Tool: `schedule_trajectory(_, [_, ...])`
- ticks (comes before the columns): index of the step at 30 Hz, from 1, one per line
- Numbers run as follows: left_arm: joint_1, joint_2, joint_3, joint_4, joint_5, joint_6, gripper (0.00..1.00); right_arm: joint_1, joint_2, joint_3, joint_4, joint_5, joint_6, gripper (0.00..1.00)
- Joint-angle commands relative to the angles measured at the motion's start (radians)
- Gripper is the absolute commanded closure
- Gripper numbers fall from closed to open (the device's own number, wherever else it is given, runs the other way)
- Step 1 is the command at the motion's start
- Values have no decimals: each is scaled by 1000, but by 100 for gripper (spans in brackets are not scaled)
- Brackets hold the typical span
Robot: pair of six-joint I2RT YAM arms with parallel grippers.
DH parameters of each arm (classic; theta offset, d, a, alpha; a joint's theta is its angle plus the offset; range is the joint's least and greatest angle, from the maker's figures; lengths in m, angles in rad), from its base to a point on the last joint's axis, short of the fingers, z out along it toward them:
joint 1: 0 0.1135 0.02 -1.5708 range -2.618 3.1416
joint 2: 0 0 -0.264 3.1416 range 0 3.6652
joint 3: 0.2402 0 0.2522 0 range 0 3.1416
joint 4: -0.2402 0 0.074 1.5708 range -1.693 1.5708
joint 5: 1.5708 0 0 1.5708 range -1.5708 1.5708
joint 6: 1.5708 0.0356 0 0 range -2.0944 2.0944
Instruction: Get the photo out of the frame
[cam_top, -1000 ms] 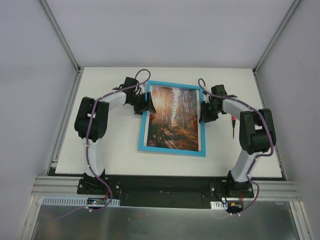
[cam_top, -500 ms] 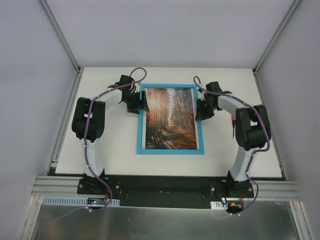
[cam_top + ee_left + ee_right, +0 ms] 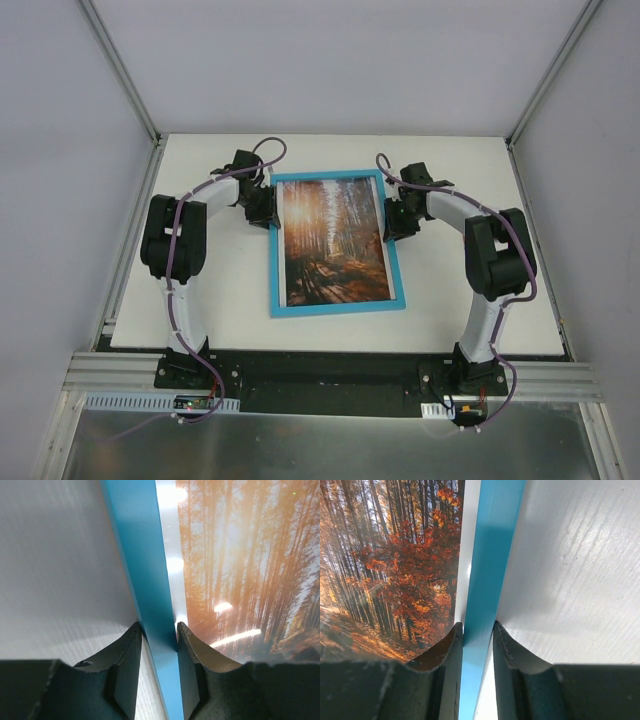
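As left gripper (image 3: 157, 632) clamps frame (image 3: 136, 555), right gripper (image 3: 478, 630) likewise.

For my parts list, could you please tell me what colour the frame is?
The frame is bright turquoise-blue, clearest in the left wrist view.

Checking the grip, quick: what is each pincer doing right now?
Left pincer: closed on the frame, at its left rail.
Right pincer: closed on the frame, at its right rail.
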Motion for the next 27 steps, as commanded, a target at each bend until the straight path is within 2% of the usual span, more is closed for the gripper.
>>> schedule_trajectory(1, [8, 8, 9, -119, -80, 35, 72, 6, -67, 34, -42, -21, 7, 99])
schedule_trajectory(10, [6, -66, 101, -177, -61, 32, 86, 7, -162, 62, -80, 17, -35, 99])
schedule_trajectory(18, [-26, -110, 165, -220, -34, 15, 89, -16, -219, 22, -100, 69, -101, 100])
schedule_trajectory(27, [-136, -49, 274, -254, -26, -10, 87, -158, -276, -7, -143, 51, -168, 100])
